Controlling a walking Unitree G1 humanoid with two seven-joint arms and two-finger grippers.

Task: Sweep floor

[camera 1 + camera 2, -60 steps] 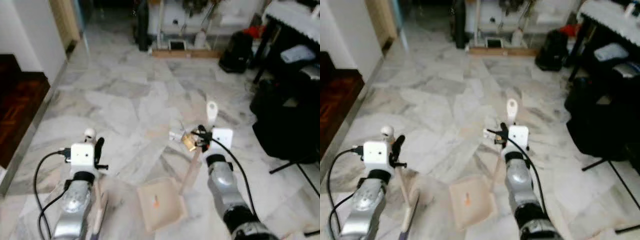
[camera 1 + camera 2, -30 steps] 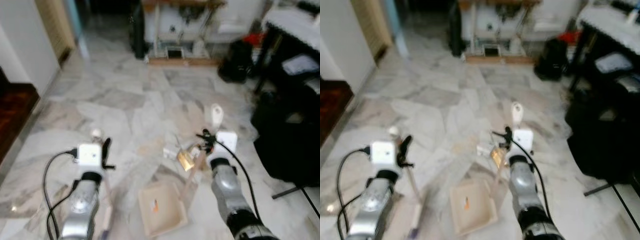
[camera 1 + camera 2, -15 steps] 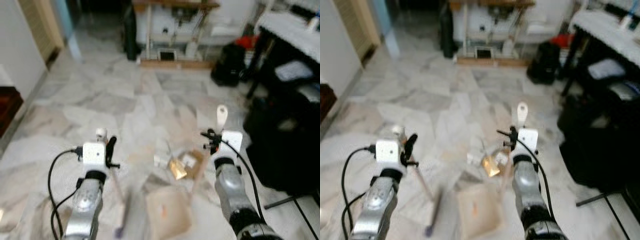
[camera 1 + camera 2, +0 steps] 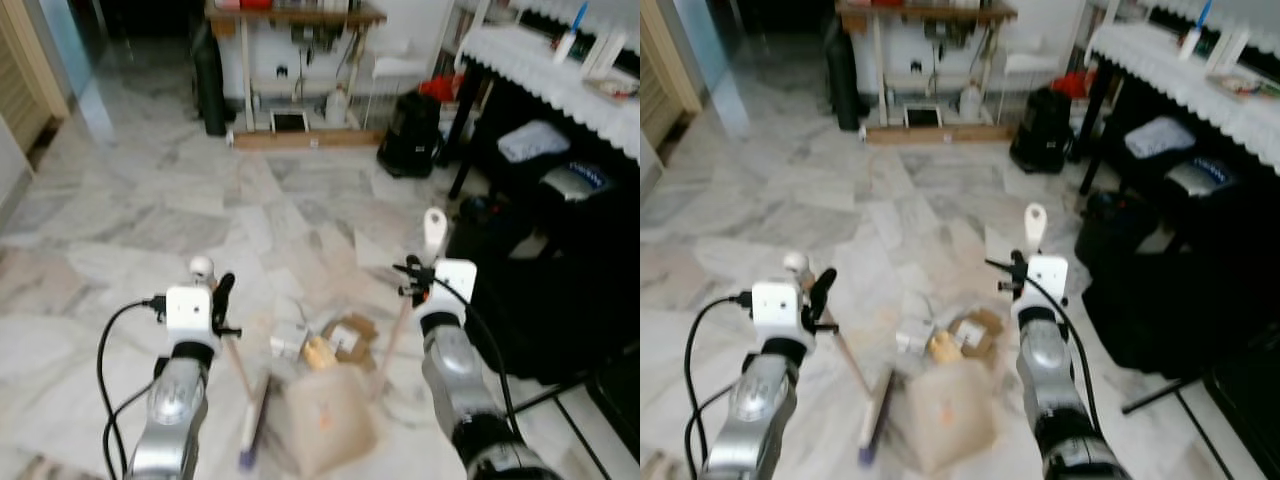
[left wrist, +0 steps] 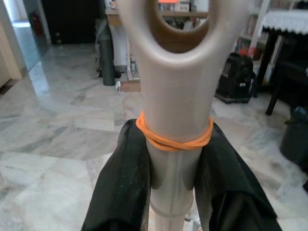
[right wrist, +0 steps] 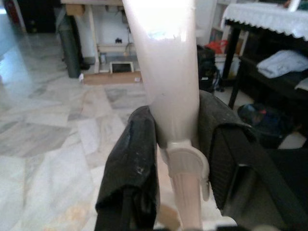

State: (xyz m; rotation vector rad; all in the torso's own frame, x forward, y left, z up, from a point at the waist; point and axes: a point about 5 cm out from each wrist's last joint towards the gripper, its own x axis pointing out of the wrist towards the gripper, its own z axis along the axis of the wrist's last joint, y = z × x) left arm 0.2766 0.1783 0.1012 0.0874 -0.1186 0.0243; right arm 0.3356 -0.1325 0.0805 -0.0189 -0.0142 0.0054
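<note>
Two tools are in hand at the bottom of the head views. The left gripper is clamped on the broom handle, just under an orange rubber band; the right gripper is clamped on the dustpan handle.

Low in the centre of the frame, the dustpan lies flat on the marble floor, with a small orange scrap inside it. To its lower left, the broom head rests on the floor just beside the pan.

What has changed over the last two seconds: the whole picture has shifted, so the robot has walked forward and turned, and the litter pile that sat beyond the pan now lies just above the pan's far edge. It is made of a yellowish wrapper, a brown cardboard scrap and a white carton. I judge the broom and pan are now placed to draw that pile in, though none of it is in the pan yet.

Farther off, at the right of the frame, a black bag sits under a white-clothed table. At the top centre stands a wooden shelf.
</note>
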